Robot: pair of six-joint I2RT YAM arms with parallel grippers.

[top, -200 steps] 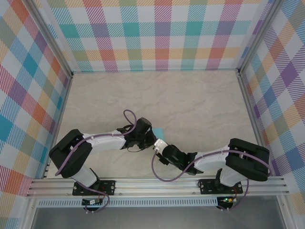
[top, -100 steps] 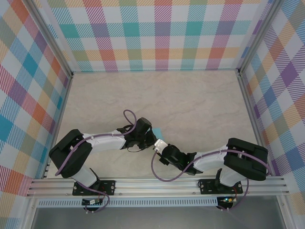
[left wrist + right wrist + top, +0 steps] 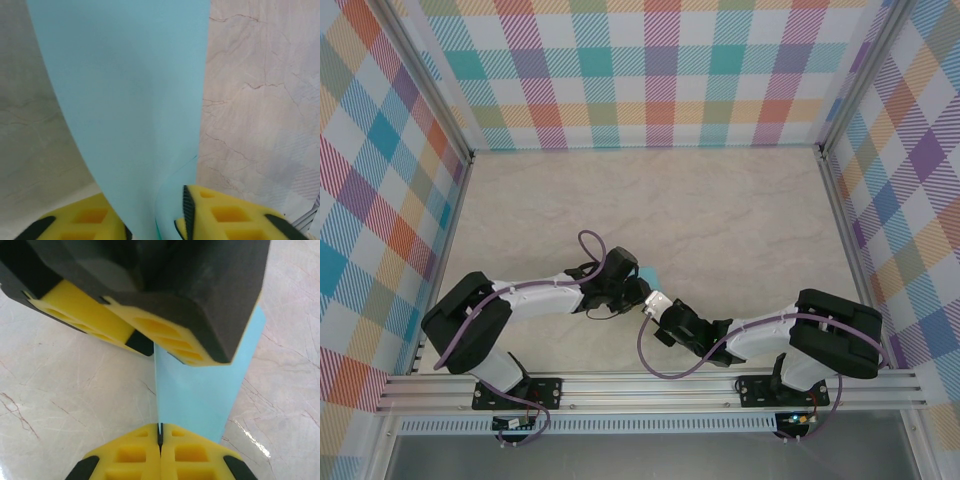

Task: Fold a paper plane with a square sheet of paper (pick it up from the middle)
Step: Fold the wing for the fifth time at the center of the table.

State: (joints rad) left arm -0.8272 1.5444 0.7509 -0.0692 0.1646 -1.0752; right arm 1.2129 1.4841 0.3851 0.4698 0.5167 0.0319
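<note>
The square sheet of paper [image 3: 200, 395] is light teal, creased into a narrower shape, and lies broad face up above the marble table. My right gripper [image 3: 160, 432] is shut on its near edge, the yellow pads pressed together with the paper between them. My left gripper [image 3: 150, 340] sits straight across from it on the far part of the same sheet. In the left wrist view the paper [image 3: 130, 100] runs up between the left gripper's [image 3: 155, 212] parted yellow fingers [image 3: 230, 217], curling loosely in the gap. From above, both grippers meet near the table's middle front, left gripper [image 3: 630, 283], right gripper [image 3: 650, 295], with a teal corner [image 3: 648, 273] showing.
The marble tabletop [image 3: 720, 220] stretches behind the grippers to the checked back wall [image 3: 650, 70]. Checked side walls [image 3: 370, 200] and metal rails [image 3: 650, 385] frame the work area. Purple cables [image 3: 588, 245] loop off both wrists.
The right gripper has closed onto the paper's edge. The left gripper's jaws have parted around the paper. Both arms stay nearly in place.
</note>
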